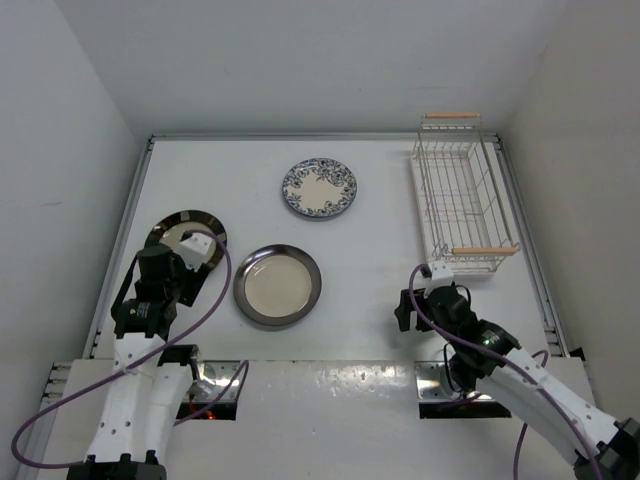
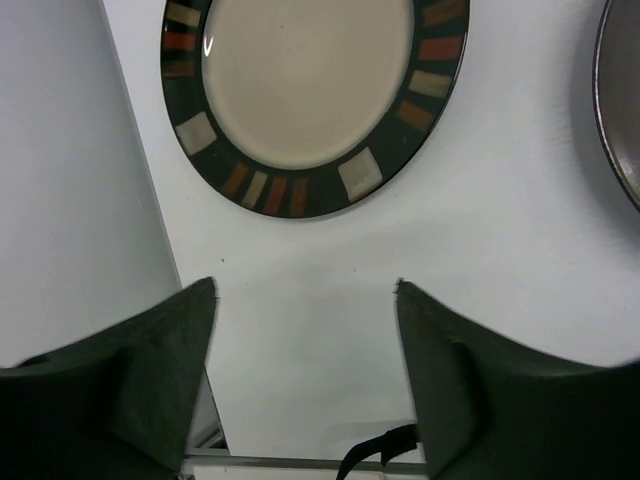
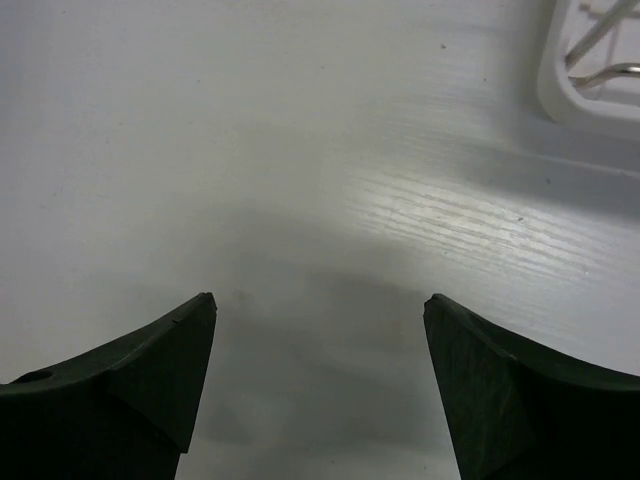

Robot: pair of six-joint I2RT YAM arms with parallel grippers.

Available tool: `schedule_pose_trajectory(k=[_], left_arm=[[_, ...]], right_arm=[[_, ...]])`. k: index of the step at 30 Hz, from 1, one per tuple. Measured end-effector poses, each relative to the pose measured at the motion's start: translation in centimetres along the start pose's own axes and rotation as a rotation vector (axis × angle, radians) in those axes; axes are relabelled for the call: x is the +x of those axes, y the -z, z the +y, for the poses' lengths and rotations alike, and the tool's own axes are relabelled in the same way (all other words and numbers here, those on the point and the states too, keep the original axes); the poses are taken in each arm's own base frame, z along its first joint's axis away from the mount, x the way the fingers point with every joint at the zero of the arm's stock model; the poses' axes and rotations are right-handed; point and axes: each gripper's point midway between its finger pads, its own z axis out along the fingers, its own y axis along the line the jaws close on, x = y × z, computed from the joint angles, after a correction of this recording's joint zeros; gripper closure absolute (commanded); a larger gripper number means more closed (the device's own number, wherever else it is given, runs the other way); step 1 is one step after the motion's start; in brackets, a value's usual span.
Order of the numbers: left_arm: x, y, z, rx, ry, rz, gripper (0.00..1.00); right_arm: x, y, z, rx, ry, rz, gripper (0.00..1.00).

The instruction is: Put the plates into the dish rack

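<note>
1. The left gripper (image 2: 305,290) is being held spread just short of the patterned plate (image 2: 310,90), which is lying far-left on the table (image 2: 500,250).
2. A low, square approach to its near rim is being called for.

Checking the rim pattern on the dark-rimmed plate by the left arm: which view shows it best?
Left wrist: the dark-rimmed plate fills the upper frame, orange and cream rim blocks clear. Top external shows that plate small, partly hidden by the left arm. Right wrist misses it.
</note>
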Motion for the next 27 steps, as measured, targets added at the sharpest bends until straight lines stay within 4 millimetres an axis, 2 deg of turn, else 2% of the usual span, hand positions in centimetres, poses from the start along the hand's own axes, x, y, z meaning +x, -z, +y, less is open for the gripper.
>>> schedule_pose_trajectory(k=[2,5,7,9,11,13,15,17,18,19,22,23,25,27], left_arm=[[-0.1,0.0,-0.1,0.007,-0.008,-0.003,0.0],[-0.7,0.2,0.3,0.02,-0.032,0.003,0.0],[-2.5,0.6,1.1,0.028,-0.038,-0.009,0.0],[-5.7,1.4,2.5,0.029,-0.018,-0.055,0.0],[-9.7,2.0,3.8,0.05,0.02,-0.117,0.0],[-13.6,2.1,4.8,0.08,0.07,-0.186,0.12],[-15.3,1.1,4.5,0.132,0.109,-0.2,0.18],[-15.3,-0.3,3.4,0.189,0.145,-0.167,0.2],[-14.6,-1.1,2.7,0.213,0.161,-0.135,0.2],[-13.8,-1.9,2.2,0.231,0.182,-0.102,0.2],[-10.6,-3.2,0.8,0.254,0.231,-0.008,0.2],[-9.3,-3.4,0.5,0.254,0.246,0.023,0.19],[-7.6,-3.5,0.1,0.249,0.27,0.065,0.19],[-7.4,-3.2,0.2,0.239,0.283,0.061,0.19]], right_arm=[[-0.1,0.2,0.4,-0.015,0.018,0.022,0.15],[-2.0,0.6,1.7,-0.047,0.054,0.058,0.12],[-4.5,0.6,3.1,-0.062,0.08,0.073,0.08],[-7.1,0.2,4.8,-0.078,0.114,0.077,0.0],[-10.1,-0.7,7.5,-0.116,0.152,0.073,0.0],[-12.6,-1.8,10.5,-0.181,0.163,0.066,0.0],[-14.0,-3.3,12.9,-0.241,0.158,0.082,0.0],[-14.0,-5.4,15.2,-0.304,0.146,0.129,0.0],[-13.6,-6.4,15.9,-0.324,0.131,0.155,0.04],[-12.8,-7.4,16.6,-0.348,0.114,0.188,0.08],[-9.5,-9.3,17.8,-0.405,0.037,0.312,0.3],[-8.5,-9.9,18.3,-0.423,0.005,0.347,0.43],[-7.1,-10.9,19.1,-0.443,-0.057,0.393,0.47],[-5.8,-11.8,19.4,-0.447,-0.124,0.43,0.52]])
